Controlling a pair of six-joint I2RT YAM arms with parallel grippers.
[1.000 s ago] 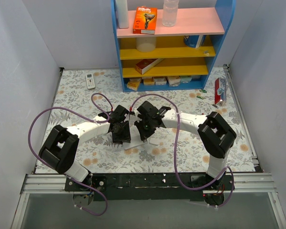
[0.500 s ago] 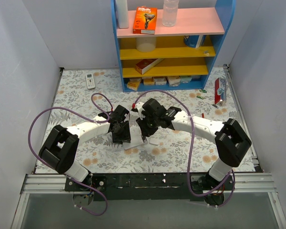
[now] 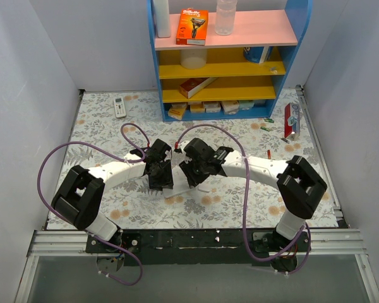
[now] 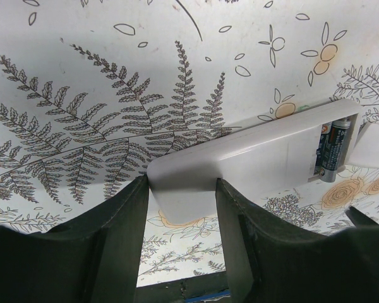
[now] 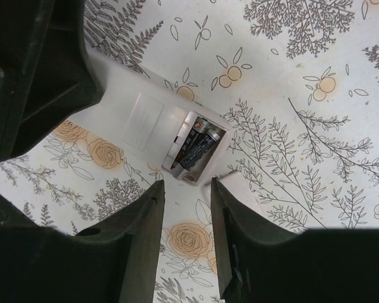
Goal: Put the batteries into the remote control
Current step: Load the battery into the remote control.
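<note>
both jaws of the left gripper (image 4: 181, 185) are clamped on the end of the remote (image 4: 259, 158) on the table (image 4: 82, 63), the right gripper (image 5: 186, 184) is held spread, empty, over the open bay (image 5: 175, 165) where two batteries (image 5: 196, 143) are seated; the cover (image 4: 372, 145) looks unfitted.

I saw floral-print tabletop (image 3: 101, 126), plain grey walls (image 3: 25, 76) at 9 and 3 o'clock, blue shelf unit (image 3: 301, 25) at 12 o'clock; light was even.
</note>
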